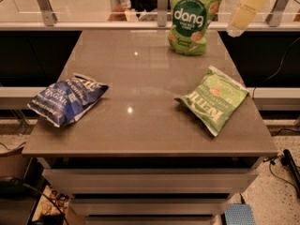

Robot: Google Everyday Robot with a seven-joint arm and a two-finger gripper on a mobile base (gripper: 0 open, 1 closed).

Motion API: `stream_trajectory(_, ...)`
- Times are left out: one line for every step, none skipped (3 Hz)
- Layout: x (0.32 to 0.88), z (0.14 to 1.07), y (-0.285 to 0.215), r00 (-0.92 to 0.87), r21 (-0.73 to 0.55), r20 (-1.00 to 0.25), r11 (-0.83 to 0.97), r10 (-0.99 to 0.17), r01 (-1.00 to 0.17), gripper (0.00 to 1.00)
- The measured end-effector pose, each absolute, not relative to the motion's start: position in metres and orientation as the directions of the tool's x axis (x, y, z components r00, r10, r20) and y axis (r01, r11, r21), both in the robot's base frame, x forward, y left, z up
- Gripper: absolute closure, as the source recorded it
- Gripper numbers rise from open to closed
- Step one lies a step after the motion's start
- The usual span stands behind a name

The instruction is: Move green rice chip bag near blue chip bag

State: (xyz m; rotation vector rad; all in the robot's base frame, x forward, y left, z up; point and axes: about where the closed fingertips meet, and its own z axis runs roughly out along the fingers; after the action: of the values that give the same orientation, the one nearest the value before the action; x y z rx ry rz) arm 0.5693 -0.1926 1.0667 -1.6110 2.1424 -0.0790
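Observation:
The green rice chip bag, bright green with white "dang" lettering, stands upright at the far edge of the table, right of centre. The blue chip bag lies flat near the table's left edge. My gripper is at the lower tip of the pale arm that comes in from the top right. It hangs above the table's far right corner, to the right of the green rice chip bag and apart from it. It holds nothing that I can see.
A flat light green "Kettle" bag lies on the right side of the grey table. A glass rail with metal posts runs behind the table. Drawers sit below the front edge, and cables lie on the floor at the right.

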Motion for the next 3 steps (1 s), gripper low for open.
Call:
stream_trajectory(0.590,1.061,-0.187,-0.247,-0.290,-0.340,0.351,-0.907,-0.890,0.00)
stream_trajectory(0.604,1.057,-0.183,-0.278,-0.281,-0.343,0.380,-0.897,-0.881,0.00)
stream_trajectory(0.613,1.056,-0.181,-0.310,-0.278,-0.337,0.408,-0.889,-0.870,0.00)
